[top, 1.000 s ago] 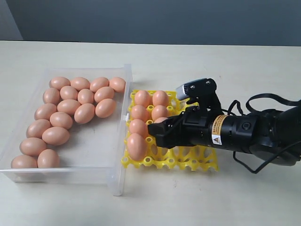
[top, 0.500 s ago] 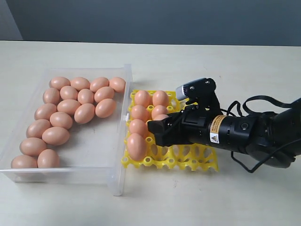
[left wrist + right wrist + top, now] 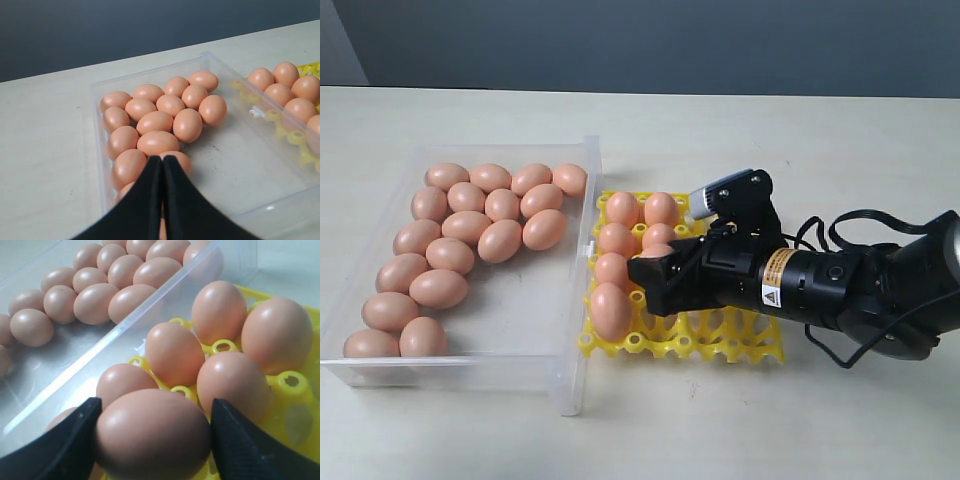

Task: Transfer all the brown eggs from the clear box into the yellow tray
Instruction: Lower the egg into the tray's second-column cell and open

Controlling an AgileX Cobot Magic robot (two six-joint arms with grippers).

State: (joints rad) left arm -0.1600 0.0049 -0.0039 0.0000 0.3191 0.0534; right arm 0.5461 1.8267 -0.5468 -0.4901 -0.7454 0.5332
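**Egg in grip, low over the yellow tray**

Right end effector (image 3: 154, 420): fingers (image 3: 65, 442) spread wide, one on either side of a brown egg (image 3: 150, 437), both touching its flanks. The egg is held. It hangs low above the yellow tray (image 3: 720, 335), in the second column from the clear box (image 3: 520, 320), just beside the seated eggs (image 3: 618, 240). Left end effector (image 3: 161, 165): closed, nothing in it, hovering above the box.

Step in hand, as I read it: seat this egg in the free cup. Best to centre it between the posts and come straight down. Part the fingers only once the cup bears the weight, then lift vertically so no finger drags a neighbour.

Most brown eggs (image 3: 470, 225) lie in the box, along its far and left sides. The tray stands right against the box on the tabletop (image 3: 770, 130).

Against the frame a second back: the arm has slid a little toward the box; grip width the same; eggs in the box have not moved
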